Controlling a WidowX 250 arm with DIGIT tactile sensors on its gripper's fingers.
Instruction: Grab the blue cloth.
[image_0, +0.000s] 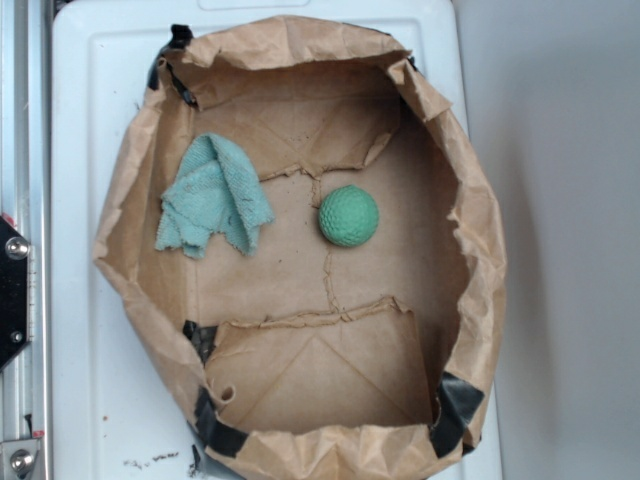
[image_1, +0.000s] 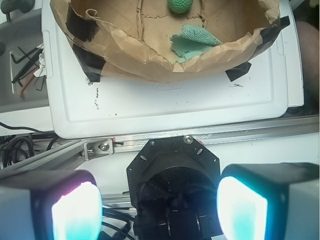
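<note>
Clearly soft and light, the blue cloth (image_0: 213, 195) lies crumpled inside the paper bag (image_0: 480, 250) beside the green ball (image_0: 349, 216); the gripper (image_1: 159, 202), fingers (image_1: 75, 210) spread open and empty, should pinch a raised fold.

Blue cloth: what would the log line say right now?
blue cloth: in paper bag, ungrasped | ball: beside, apart | gripper: open, outside bag
</note>
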